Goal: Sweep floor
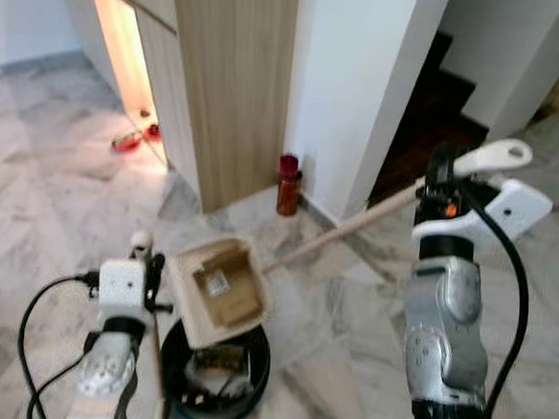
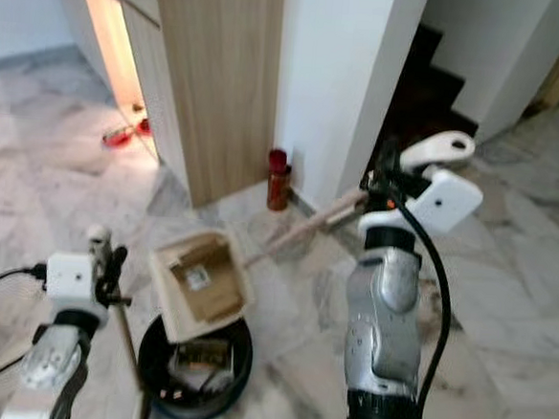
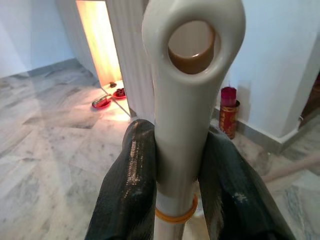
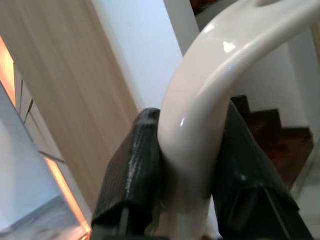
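**Over the bin: dustpan being emptied, broom held aside**

At the left gripper (image 3: 175,170), both black fingers (image 3: 127,185) are clamped on the cream plastic handle with a hanging eye (image 3: 192,75), just above an orange ring. Judging from the head views, this handle belongs to the broom; the beige long-handled dustpan (image 1: 218,290) hangs tilted with its mouth over the round black waste bin (image 1: 215,378) on the floor directly beneath it. Brown cardboard-like scraps (image 1: 227,297) lie in the pan; more debris shows inside the bin.

The right gripper (image 4: 187,165) is clenched on the curved cream grip (image 1: 495,153) of the wooden-shafted dustpan (image 1: 340,233), raised at chest height; the shaft slants down to the pan. The broom's bristle end is out of view.

Beyond stand the grey marbled floor (image 1: 50,193), a wooden cabinet (image 1: 231,81), a white wall, and a red cylindrical container (image 1: 288,183) at the corner.

Assessment: the dumping step appears to be in hand. The next move calls for tipping the pan further, centred over the bin rim, so scraps fall inside.
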### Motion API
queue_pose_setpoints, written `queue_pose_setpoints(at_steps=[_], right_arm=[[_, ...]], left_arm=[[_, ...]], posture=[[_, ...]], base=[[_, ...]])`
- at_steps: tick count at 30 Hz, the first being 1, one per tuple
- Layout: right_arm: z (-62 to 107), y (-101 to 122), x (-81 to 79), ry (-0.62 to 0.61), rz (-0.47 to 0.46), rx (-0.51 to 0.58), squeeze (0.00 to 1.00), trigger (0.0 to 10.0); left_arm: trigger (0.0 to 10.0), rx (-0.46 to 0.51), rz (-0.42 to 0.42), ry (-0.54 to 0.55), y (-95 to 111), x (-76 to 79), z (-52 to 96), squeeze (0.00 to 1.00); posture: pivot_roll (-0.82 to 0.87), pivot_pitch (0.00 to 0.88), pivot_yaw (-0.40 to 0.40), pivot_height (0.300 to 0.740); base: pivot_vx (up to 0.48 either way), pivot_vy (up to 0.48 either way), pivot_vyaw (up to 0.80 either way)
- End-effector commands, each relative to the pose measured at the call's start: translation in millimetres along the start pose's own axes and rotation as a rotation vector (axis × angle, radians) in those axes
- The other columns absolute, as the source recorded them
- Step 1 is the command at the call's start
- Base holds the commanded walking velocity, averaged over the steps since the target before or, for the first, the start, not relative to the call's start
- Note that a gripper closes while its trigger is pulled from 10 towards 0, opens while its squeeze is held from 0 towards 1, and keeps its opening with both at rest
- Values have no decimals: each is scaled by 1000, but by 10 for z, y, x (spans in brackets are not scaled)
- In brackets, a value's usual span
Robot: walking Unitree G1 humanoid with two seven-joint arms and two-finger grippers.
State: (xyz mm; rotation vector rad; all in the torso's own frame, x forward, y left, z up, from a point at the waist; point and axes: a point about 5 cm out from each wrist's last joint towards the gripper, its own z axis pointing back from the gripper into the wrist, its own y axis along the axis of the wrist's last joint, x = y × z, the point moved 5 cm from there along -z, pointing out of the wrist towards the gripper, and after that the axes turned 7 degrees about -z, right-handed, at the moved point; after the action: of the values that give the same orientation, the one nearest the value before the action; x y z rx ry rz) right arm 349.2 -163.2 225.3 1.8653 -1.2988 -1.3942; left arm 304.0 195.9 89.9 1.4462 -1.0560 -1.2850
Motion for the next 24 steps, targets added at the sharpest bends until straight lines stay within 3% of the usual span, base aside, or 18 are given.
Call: queue_pose_setpoints(at_steps=[1,4,8,13,15,24], right_arm=[[-20,224,-92,39,12,81,0,10000],[-1,239,-212,106,57,86,0,10000],[84,245,-514,281,111,95,0,10000],[110,230,-583,322,140,94,0,10000],[205,135,-776,412,181,79,0,10000],[287,178,-972,455,169,116,0,10000]], left_arm=[[10000,50,19,0,114,11,-15,0],[10000,51,21,-3,115,18,-14,0],[10000,51,24,-3,114,20,-14,0],[10000,51,24,-3,113,20,-14,0],[10000,53,27,-10,116,33,-21,0],[10000,56,28,-11,120,41,-20,0]], posture=[[52,0,-3,740],[50,0,-3,740],[51,0,-4,740],[51,0,-4,740],[49,0,-7,740],[48,0,-6,740]], base=[[0,0,0],[0,0,0],[0,0,0],[0,0,0],[0,0,0],[0,0,0]])
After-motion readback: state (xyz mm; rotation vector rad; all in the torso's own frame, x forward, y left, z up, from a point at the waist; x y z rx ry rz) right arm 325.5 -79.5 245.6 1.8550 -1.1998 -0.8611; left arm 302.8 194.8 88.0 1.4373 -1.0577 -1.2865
